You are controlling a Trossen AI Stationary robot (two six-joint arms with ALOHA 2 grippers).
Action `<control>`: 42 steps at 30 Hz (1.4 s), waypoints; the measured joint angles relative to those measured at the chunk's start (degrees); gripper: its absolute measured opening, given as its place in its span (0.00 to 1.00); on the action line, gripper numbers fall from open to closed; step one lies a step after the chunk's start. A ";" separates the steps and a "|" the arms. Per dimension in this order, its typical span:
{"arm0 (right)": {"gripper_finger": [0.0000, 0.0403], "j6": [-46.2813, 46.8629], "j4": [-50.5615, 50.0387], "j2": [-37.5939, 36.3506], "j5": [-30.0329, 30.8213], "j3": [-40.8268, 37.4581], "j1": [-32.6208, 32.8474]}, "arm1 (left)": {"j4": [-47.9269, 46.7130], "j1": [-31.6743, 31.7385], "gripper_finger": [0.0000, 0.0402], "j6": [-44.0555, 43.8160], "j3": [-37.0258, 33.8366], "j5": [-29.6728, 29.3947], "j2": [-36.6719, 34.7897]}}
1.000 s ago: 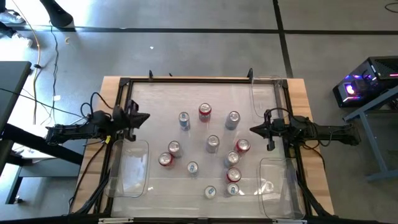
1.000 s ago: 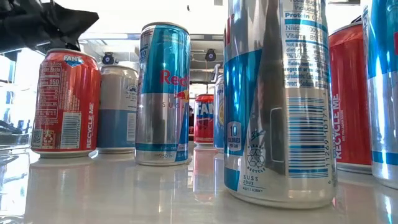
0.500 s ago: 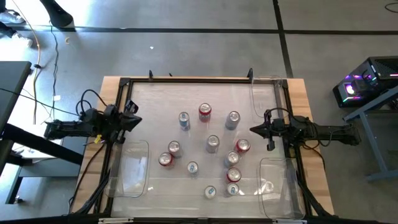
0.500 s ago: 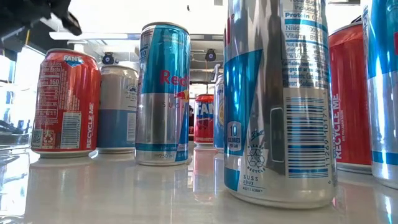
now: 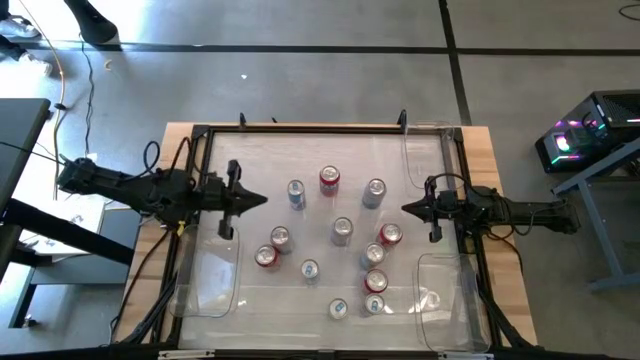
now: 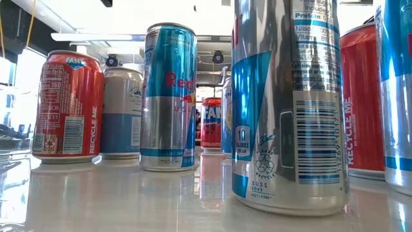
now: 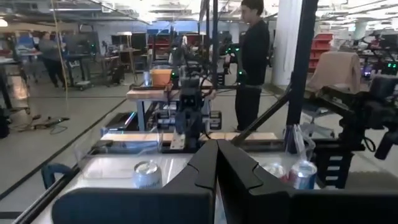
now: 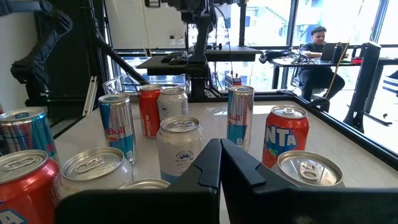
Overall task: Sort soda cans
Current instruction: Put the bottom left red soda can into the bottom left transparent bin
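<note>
The soda cans (image 5: 340,240) are seen standing upright in a loose cluster at the middle and near side of the glossy white table (image 5: 260,160), with bare surface left along its far edge. The left gripper (image 5: 255,200) is held over the table's left part, fingers pressed together, nothing held. The right gripper (image 5: 408,209) is parked at the right edge, likewise closed and empty. Clear bins (image 5: 210,270) are set at the near corners. A person (image 7: 252,56) is seen standing in the room beyond.

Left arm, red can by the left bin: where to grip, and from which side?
Probably from above or the left. That red can stands upright, so close the left pincer across its round body below the rim. The side toward the bin is free; a silver can stands close beside it.
</note>
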 joint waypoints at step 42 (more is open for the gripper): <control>0.00 0.00 -0.01 0.01 0.01 0.00 0.01 | -55.54 -17.57 0.60 -22.01 26.74 -4.45 18.56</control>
